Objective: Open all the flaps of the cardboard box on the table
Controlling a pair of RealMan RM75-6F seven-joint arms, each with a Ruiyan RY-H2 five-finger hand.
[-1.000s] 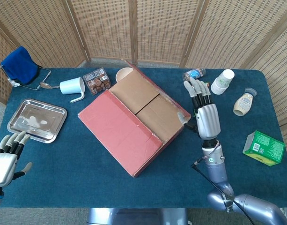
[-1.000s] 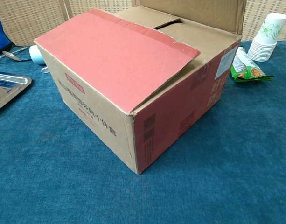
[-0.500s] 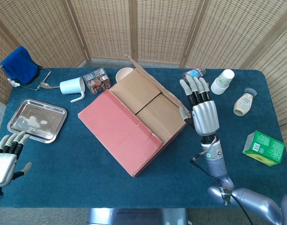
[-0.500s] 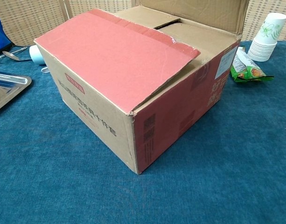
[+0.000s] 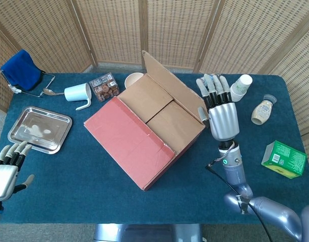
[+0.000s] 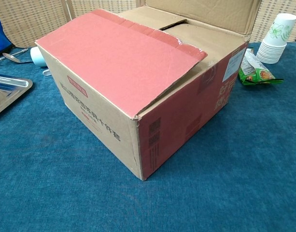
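Standing beside the matte cardboard box (image 5: 144, 132), right robot hand (image 5: 222, 117), metallic, fingers spread, empty.

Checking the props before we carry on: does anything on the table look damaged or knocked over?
The red cardboard flap has a torn, ragged edge near its right corner. The white plastic mug behind the cardboard box lies on its side.

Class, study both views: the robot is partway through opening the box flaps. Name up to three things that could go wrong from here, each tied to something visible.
1. The right robot hand works beside the stack of paper cups and the plastic bottle; a wide sweep might topple them.
2. The raised flap could fall shut once released.
3. The red flap lies flat; lifting it may shift the cardboard box.
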